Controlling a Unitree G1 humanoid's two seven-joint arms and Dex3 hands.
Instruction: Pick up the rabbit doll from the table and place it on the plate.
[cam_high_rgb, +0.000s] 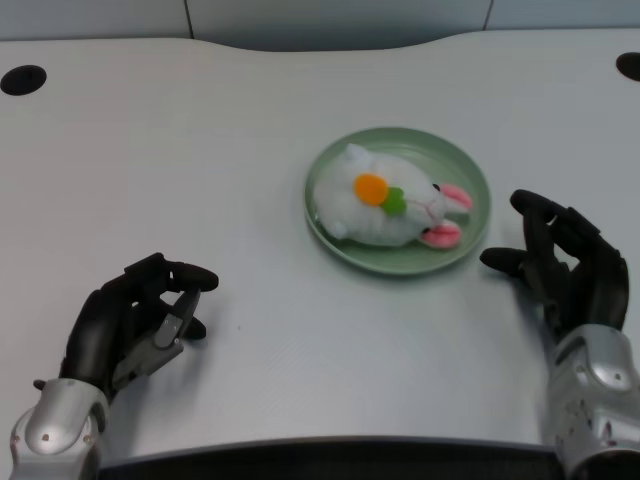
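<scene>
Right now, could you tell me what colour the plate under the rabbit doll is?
The plate is pale green, seen in the head view, with the white rabbit doll lying on it.
</scene>
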